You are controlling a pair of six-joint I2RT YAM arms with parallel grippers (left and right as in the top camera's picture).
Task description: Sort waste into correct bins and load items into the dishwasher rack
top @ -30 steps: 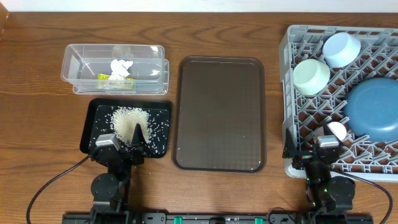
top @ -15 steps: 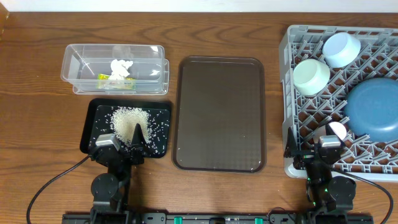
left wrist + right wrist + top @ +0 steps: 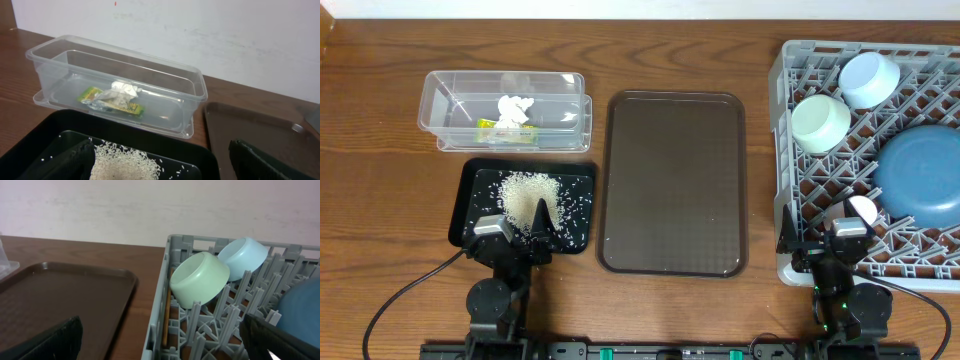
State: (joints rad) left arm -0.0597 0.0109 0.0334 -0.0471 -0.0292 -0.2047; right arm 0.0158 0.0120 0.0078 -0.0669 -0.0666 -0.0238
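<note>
The rice [image 3: 525, 193] lies heaped in the black tray [image 3: 470, 195]. Tissue [image 3: 514, 106] and yellow wrapper [image 3: 500, 127] sit inside the clear container [image 3: 432, 100]. In the grey rack [image 3: 782, 110] are the mint bowl [image 3: 820, 122], the light-blue bowl [image 3: 869, 78], the dark-blue bowl [image 3: 920, 175] and a small cup [image 3: 861, 209]. My left gripper [image 3: 516, 230] hangs open over the black tray's near edge, with rice [image 3: 125, 162] between its fingers and nothing held. Over the rack's front-left corner my right gripper [image 3: 817, 238] stands open and empty.
A brown serving tray [image 3: 675, 180] lies between the bins and the rack. A pale wall runs along the table's far edge. The rack's left wall [image 3: 160, 315] stands between the right gripper's fingers, with the brown tray [image 3: 60, 295] to its left.
</note>
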